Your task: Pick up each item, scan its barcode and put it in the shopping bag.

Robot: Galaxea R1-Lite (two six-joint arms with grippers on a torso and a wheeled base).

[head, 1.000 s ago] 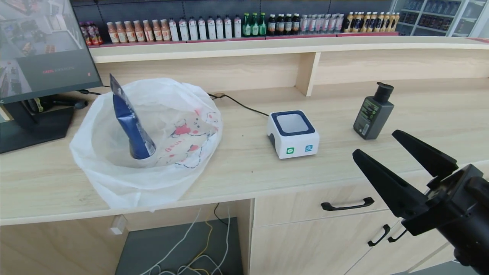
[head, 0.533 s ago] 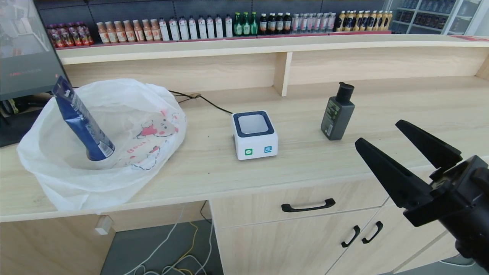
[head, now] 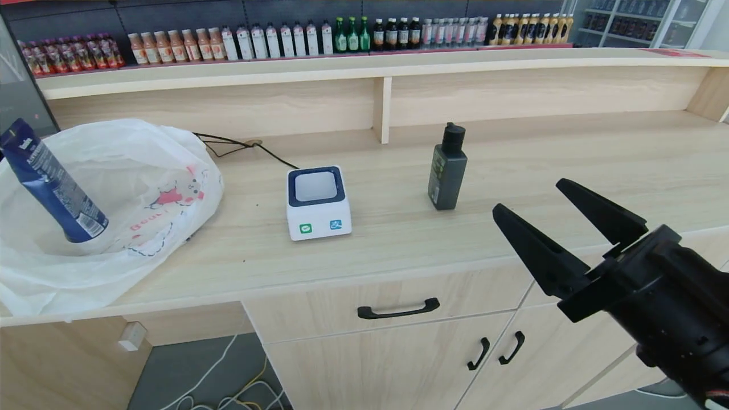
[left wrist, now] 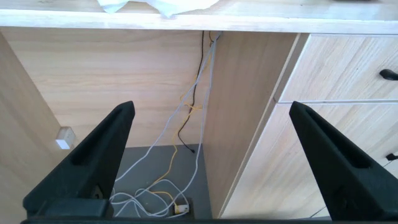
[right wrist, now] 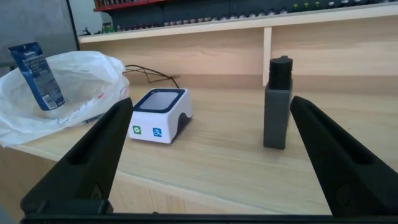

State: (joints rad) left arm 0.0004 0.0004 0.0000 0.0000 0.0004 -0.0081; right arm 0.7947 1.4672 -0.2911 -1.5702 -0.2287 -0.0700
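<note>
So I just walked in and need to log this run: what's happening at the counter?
A robot is working a checkout. Its right gripper, open and empty, is in front of the counter, facing a dark bottle standing upright right of the scanner. A blue pouch already leans in the bag on the left. The left gripper, also open, is low, below the counter's edge.

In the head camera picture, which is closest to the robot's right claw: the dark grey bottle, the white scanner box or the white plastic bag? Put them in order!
1. The dark grey bottle with black cap: on the wooden counter, just left of the right gripper.
2. The white square scanner box: mid-counter, farther left.
3. The white plastic shopping bag: far left end.
</note>
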